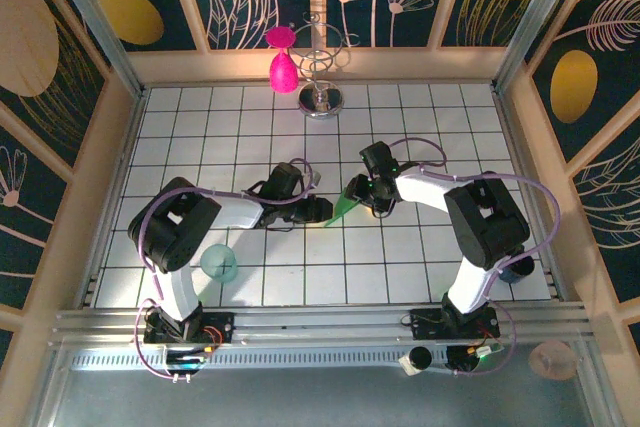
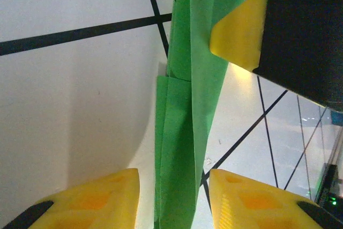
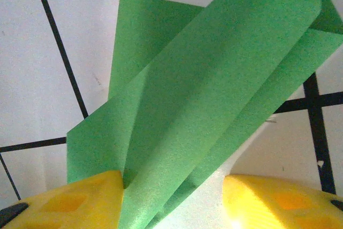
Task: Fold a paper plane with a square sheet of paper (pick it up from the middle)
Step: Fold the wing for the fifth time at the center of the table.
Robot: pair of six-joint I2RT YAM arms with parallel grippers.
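Note:
The green paper [image 1: 343,209] lies on the tiled table mid-field, folded into a narrow pointed paper plane shape. My left gripper [image 1: 318,210] is at its left side and my right gripper [image 1: 362,193] at its upper right. In the left wrist view the folded strip [image 2: 185,132] runs between my left gripper's [image 2: 174,189] yellow fingers [image 2: 102,199] with a gap on each side. The right gripper's yellow fingertip [image 2: 238,33] rests against the paper's edge further up. In the right wrist view loose green flaps [image 3: 203,95] rise between the right gripper's [image 3: 174,191] fingers. One finger [image 3: 80,197] touches the paper; the other stands apart.
A translucent teal cup [image 1: 219,263] stands beside the left arm's base link. A pink teardrop object [image 1: 283,69] stands beside a metal stand [image 1: 322,99] at the back centre. Low walls [image 1: 130,147] ring the tiled floor. A dark blue item [image 1: 517,269] sits by the right arm.

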